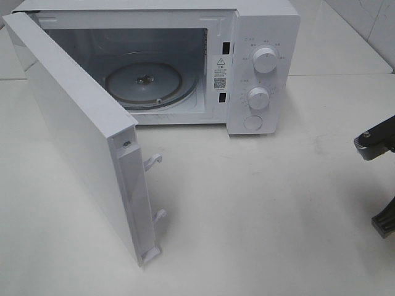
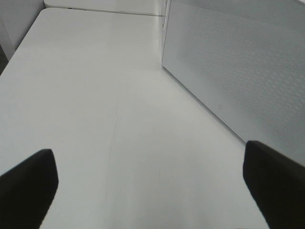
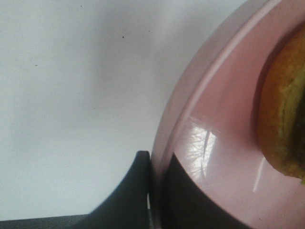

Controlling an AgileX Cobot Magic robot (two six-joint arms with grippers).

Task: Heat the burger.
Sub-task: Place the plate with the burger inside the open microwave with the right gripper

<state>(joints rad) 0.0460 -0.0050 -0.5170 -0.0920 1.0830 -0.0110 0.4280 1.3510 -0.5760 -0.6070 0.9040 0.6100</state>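
Note:
In the right wrist view the burger [image 3: 282,119] shows only as a golden-brown edge, lying on a pink plate [image 3: 219,119]. My right gripper [image 3: 155,191] is shut on the plate's rim, one dark finger outside it and the other over its inner face. In the exterior high view burger and plate are out of frame, and only a dark piece of the right arm [image 1: 375,143] shows at the right edge. My left gripper [image 2: 150,191] is open over bare table, its fingers [image 2: 26,186] far apart and holding nothing.
The white microwave [image 1: 265,37] stands at the back with its door [image 1: 74,123] swung wide open to the left. Its glass turntable [image 1: 151,83] carries nothing. A white dotted panel of the microwave [image 2: 238,62] is beside the left gripper. The table [image 1: 259,209] is white.

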